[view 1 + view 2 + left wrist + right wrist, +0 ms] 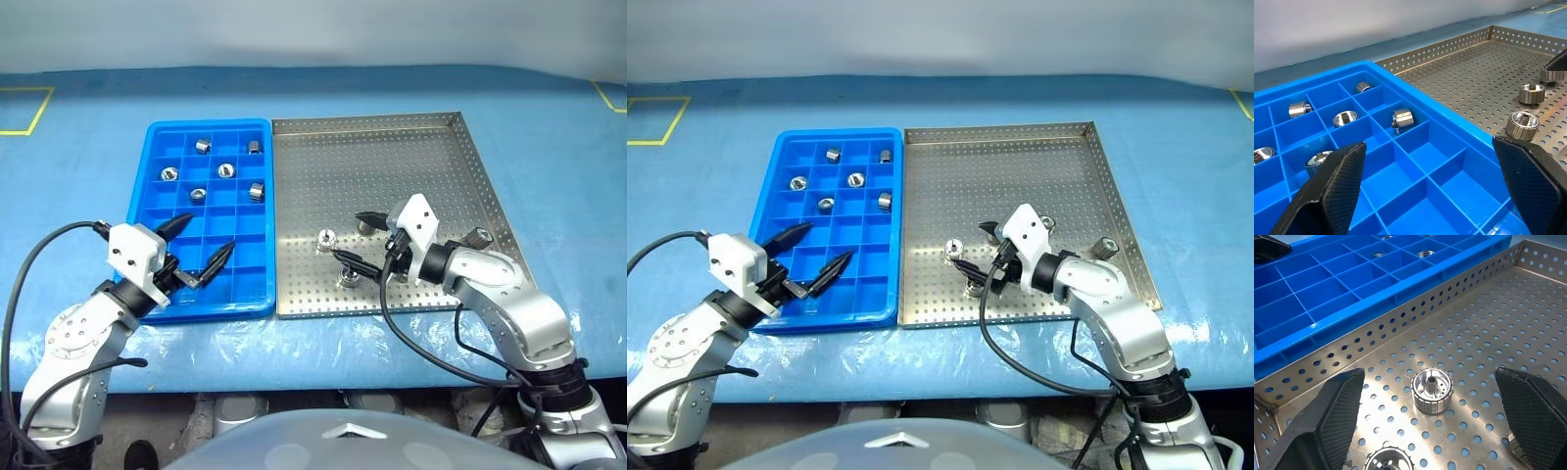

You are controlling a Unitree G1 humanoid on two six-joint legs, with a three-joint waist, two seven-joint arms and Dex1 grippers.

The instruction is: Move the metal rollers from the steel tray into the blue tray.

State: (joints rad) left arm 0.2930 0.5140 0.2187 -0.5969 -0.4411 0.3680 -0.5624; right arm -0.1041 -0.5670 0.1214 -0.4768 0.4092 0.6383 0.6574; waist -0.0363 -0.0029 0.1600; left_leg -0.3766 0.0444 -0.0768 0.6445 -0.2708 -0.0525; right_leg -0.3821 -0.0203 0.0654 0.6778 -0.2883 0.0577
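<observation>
The steel tray (392,157) lies right of the blue tray (208,124), their long sides touching. Several metal rollers sit in the blue tray's far compartments, one of them a roller (226,170) near the middle. Several more stand in the steel tray's near half. My right gripper (346,235) is open low over the steel tray, its fingers either side of one roller (1431,389). A second roller (349,277) stands just nearer. My left gripper (211,232) hangs open over the blue tray's empty near compartments, holding nothing.
Both trays rest on a blue tablecloth (549,127) with yellow tape marks at the far corners (24,108). Black cables loop from both wrists near the table's front edge. One roller (480,236) stands by the steel tray's right rim.
</observation>
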